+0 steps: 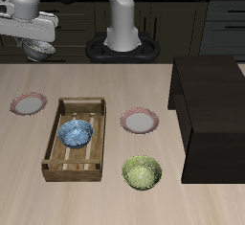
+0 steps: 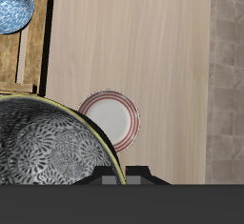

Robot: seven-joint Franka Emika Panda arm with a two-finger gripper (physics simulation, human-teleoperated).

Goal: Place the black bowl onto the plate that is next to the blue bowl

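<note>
My gripper (image 1: 36, 39) is shut on the rim of the black bowl (image 1: 39, 50) and holds it high above the table's back edge. In the wrist view the black bowl (image 2: 48, 147) hangs close under the gripper (image 2: 114, 177), its speckled inside showing. The blue bowl (image 1: 75, 133) sits in a wooden tray (image 1: 57, 107); it also shows in the wrist view (image 2: 11, 4). One pink-rimmed plate (image 1: 29, 102) lies beside the tray, below and in front of the held bowl, and shows in the wrist view (image 2: 110, 120). A second alike plate (image 1: 140, 122) lies on the tray's other side.
A yellow-green bowl (image 1: 142, 171) stands near the table's front edge. A large dark box (image 1: 212, 109) stands beside the second plate. The wooden tray's wall (image 2: 36, 47) runs close to the nearer plate.
</note>
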